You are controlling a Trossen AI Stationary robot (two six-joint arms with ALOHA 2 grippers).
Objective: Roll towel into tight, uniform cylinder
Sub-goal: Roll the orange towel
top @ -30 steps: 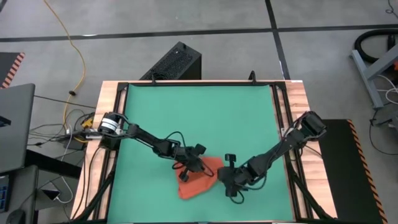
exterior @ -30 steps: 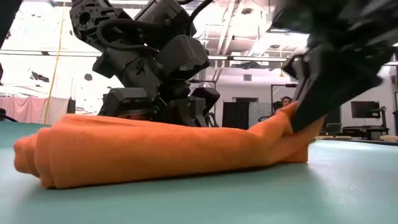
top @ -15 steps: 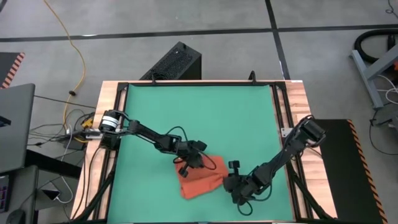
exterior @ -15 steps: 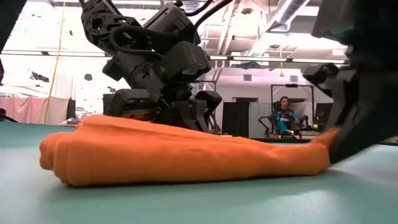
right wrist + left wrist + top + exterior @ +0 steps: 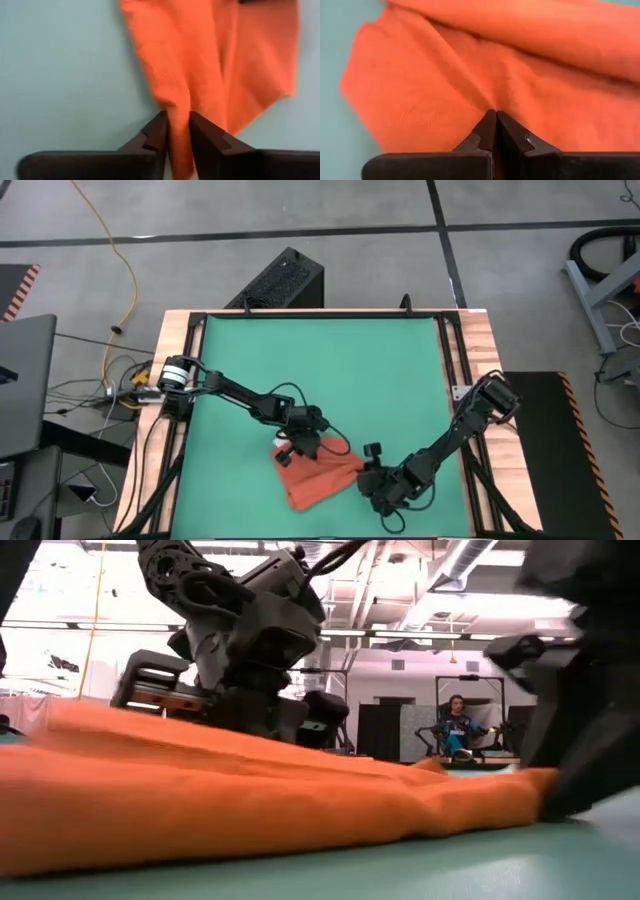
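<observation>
With the towel (image 5: 318,478) bunched at the mat's (image 5: 330,360) six o'clock, left gripper (image 5: 495,117) and right gripper (image 5: 177,122) both pinching its fabric, I judge even tension matters for a tight roll.

High view straight down over whole table, low view level at mat height, wrist views close, all sharing the towel (image 5: 318,477).

We see a robotics lab: a wood-edged tabletop (image 5: 484,350) on grey concrete floor (image 5: 300,215), a loose yellow cable (image 5: 112,245), bright ceiling lights (image 5: 390,635), and a seated person (image 5: 459,725) beyond.
</observation>
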